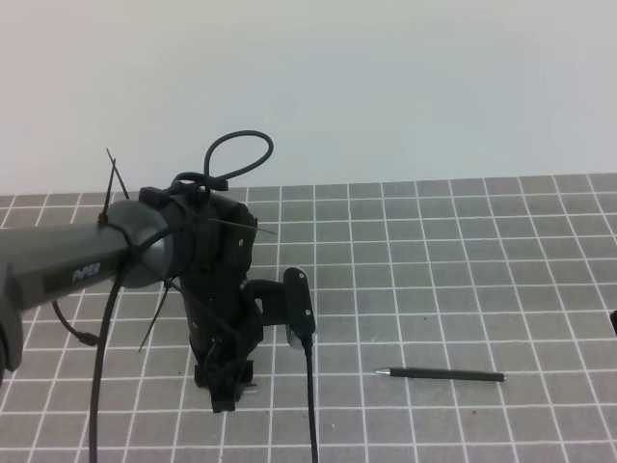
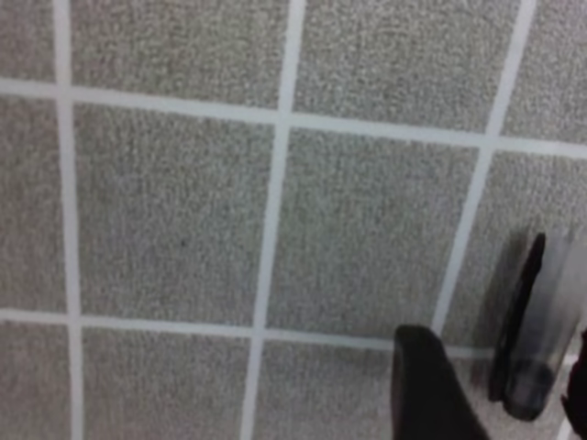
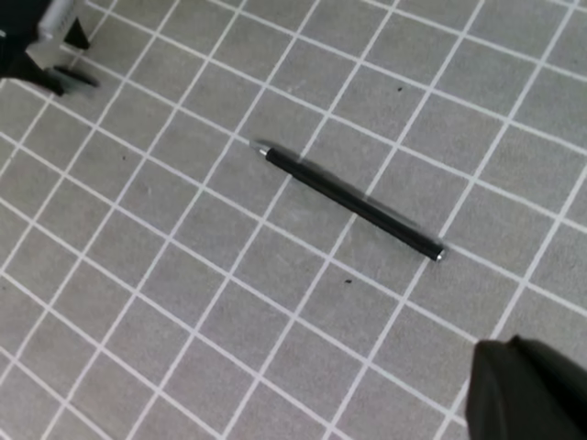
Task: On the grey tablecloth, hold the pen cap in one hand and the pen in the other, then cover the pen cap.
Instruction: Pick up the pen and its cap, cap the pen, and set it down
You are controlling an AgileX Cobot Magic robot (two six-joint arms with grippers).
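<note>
The pen cap, a short dark tube with a slim clip, lies on the grey tablecloth in the left wrist view. It sits between the spread fingers of my left gripper, close to the right-hand one, and the gripper is open. From the high view this gripper points down at the cloth and hides most of the cap. The pen lies flat to its right, silvery tip toward the left arm. In the right wrist view the pen lies diagonally, with my shut right gripper above it, holding nothing.
The grid-printed cloth covers the whole table up to a pale wall at the back. A black cable hangs from the left arm toward the front edge. Only a dark sliver of the right arm shows at the right edge.
</note>
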